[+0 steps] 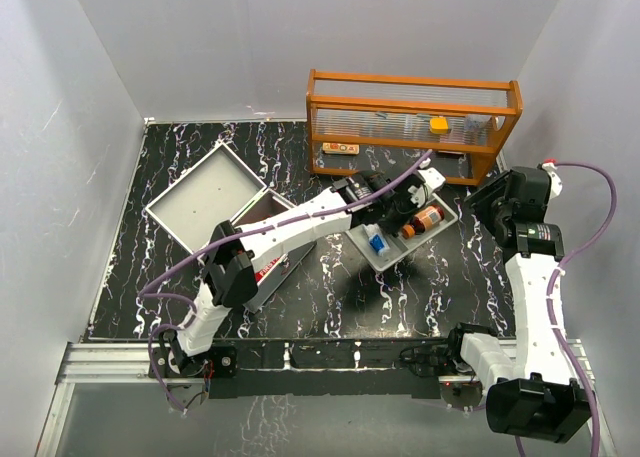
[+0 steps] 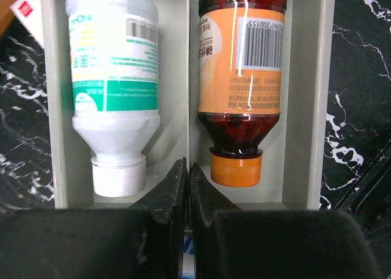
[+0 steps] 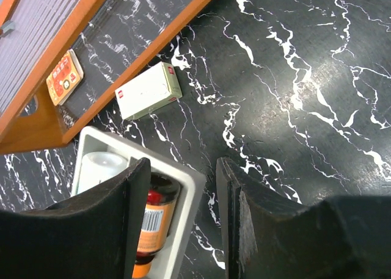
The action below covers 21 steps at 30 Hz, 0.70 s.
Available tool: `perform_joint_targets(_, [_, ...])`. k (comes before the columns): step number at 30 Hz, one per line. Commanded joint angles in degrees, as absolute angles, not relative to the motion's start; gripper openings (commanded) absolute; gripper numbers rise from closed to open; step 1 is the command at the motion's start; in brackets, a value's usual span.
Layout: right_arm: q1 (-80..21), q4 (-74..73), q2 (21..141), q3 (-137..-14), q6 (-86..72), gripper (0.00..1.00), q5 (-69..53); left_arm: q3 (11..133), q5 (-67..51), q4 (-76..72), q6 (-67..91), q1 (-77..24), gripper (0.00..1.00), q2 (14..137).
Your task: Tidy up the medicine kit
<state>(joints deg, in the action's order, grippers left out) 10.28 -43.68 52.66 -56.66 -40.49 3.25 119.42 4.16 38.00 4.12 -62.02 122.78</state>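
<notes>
A grey divided tray (image 1: 400, 258) is held up above mid-table. In the left wrist view a white bottle with a green label (image 2: 113, 77) and an amber bottle with an orange cap (image 2: 244, 77) lie side by side in two compartments of the tray (image 2: 314, 108). My left gripper (image 2: 187, 175) grips the tray's middle divider beside the caps. Its jaws are pressed almost together, and a blue and white pack (image 1: 376, 242) shows through the slit below. My right gripper (image 3: 183, 199) is open and empty above the tray's corner (image 3: 189, 187), beside the amber bottle (image 3: 153, 224).
An orange shelf rack (image 1: 410, 117) stands at the back with a yellow item (image 1: 438, 124) on it. A small orange packet (image 3: 64, 77) lies under it and a white box (image 3: 148, 91) in front of it. An open grey case (image 1: 205, 197) lies at the left.
</notes>
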Motion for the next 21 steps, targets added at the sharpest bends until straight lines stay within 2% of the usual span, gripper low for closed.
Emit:
perform_joint_targets(1, [10.64,-42.46,53.31,-60.24,-39.83,0.45,1.67,123.96,8.50,41.78,3.99,-62.12,0.00,113.73])
perform_joint_targets(11, [10.64,-41.53,53.21,-58.17,-40.19,0.45,-0.30,118.56,10.21,44.88,3.30,-57.71,0.00,106.66])
perform_joint_targets(21, [10.55,-40.75,53.14,-55.31,-40.51,0.45,-1.28,99.61,8.93,42.49,5.22,-48.64,0.00,91.31])
